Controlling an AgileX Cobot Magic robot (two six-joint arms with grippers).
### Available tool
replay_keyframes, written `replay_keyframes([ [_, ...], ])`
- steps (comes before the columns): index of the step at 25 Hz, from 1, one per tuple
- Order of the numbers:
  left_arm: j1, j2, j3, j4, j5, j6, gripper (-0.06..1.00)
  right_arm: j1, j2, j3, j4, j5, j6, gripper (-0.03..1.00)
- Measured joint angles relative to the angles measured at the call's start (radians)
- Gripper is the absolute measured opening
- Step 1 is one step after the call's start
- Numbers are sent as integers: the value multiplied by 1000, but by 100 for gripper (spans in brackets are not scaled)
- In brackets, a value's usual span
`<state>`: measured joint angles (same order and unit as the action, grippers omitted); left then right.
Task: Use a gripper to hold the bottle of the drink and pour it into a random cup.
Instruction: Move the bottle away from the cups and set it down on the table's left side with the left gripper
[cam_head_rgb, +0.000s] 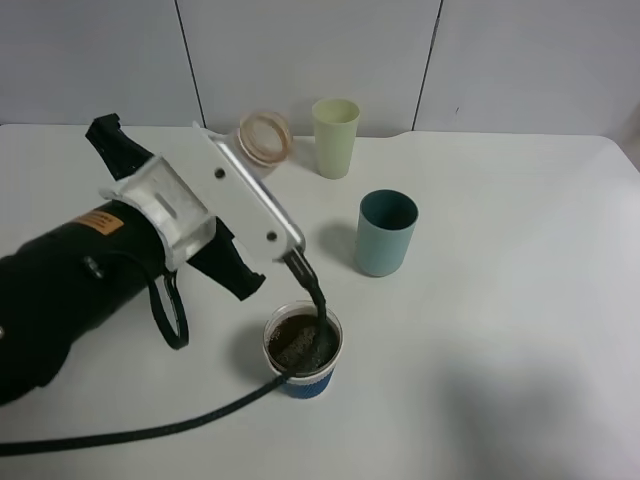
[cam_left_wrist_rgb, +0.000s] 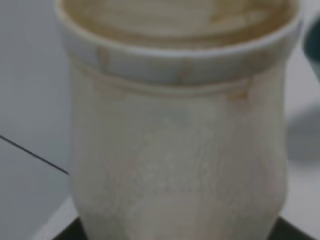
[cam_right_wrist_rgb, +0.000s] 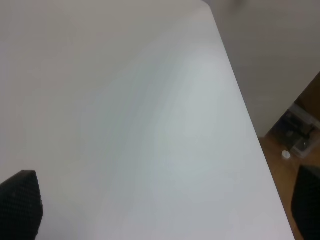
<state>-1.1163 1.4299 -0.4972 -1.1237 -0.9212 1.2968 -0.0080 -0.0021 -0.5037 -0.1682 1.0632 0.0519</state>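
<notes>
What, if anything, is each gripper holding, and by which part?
The left gripper holds the bottle, apparently by its lower body: neck and upper body are free, and the fingers are hidden. The right gripper is open and holds nothing.

**Exterior high view.** We see even, diffuse light from above on the white table (cam_head_rgb: 520, 300). Soft shadows fall to the left of the teal cup (cam_head_rgb: 386, 232) and the blue-sleeved cup (cam_head_rgb: 303, 345), and a broad faint shadow lies at lower right. Focus is sharp.

**Left wrist view.** We find the bottle (cam_left_wrist_rgb: 175, 150) filling the frame, blurred and washed out.

**Right wrist view.** We note a bright table with a soft sheen. The dark fingertips (cam_right_wrist_rgb: 20, 205) of the right gripper (cam_right_wrist_rgb: 164, 207), at the frame's corners, are out of focus.
</notes>
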Motion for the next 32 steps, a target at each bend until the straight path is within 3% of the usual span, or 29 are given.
replay_keyframes([
  [2,86,-35,0,93,89,-128,32,0,0,0,0,0,0,99],
  [5,225,-82,-1,303,233,-361,32,0,0,0,0,0,0,99],
  [10,474,-127,-1,802,406,-904,32,0,0,0,0,0,0,99],
  [15,718,-130,-1,1350,425,-1417,32,0,0,0,0,0,0,99],
  [18,850,-120,-1,1627,383,-1658,32,0,0,0,0,0,0,99],
  [20,935,-97,-1,1772,324,-1791,32,0,0,0,0,0,0,99],
  [22,1005,-60,-1,1886,255,-1871,32,0,0,0,0,0,0,99],
  [26,1109,50,-2,1978,114,-1910,32,0,0,0,0,0,0,99],
  [29,1142,137,-2,1994,51,-1852,32,0,0,0,0,0,0,99],
  [32,1149,213,-4,1992,24,-1731,32,0,0,0,0,0,0,99],
])
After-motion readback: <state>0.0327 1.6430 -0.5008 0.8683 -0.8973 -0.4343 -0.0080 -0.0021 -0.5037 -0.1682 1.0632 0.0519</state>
